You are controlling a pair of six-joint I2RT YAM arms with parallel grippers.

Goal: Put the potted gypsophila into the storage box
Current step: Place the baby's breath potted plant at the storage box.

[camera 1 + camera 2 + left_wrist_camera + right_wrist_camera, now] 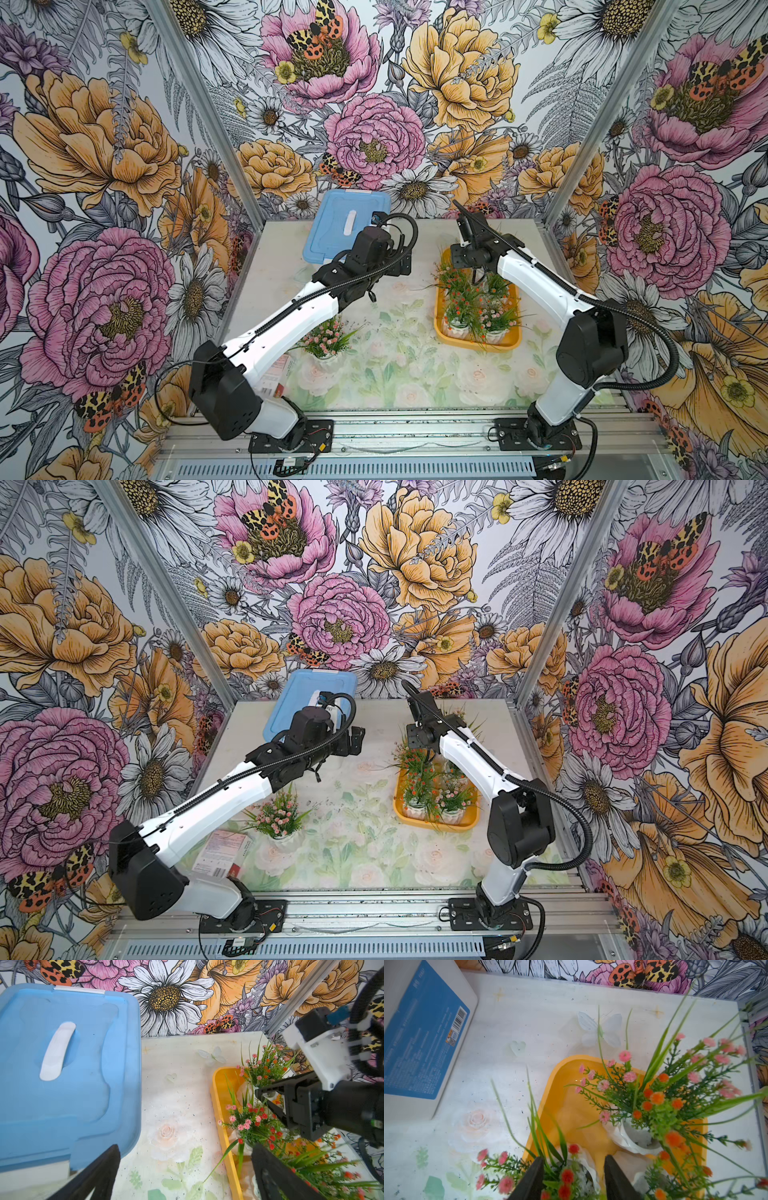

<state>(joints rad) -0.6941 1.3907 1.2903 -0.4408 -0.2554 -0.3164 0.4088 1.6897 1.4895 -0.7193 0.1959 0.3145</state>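
The storage box (478,346) (436,825) is a shallow yellow-orange tray on the right of the table, and several potted gypsophila stand in it. Another potted gypsophila (326,338) (278,816) with pink flowers stands alone on the table at the front left. My right gripper (478,276) (574,1158) hangs over the far part of the tray. Its jaws stand part open above the pots, with no pot between them. My left gripper (400,261) (186,1147) hovers wide open over the table's middle, holding nothing.
A translucent box with a light-blue lid (345,224) (62,1074) sits at the back left. A flat printed packet (220,850) lies at the front left under the left arm. Long grass blades stick out over the tray's rim (220,1109).
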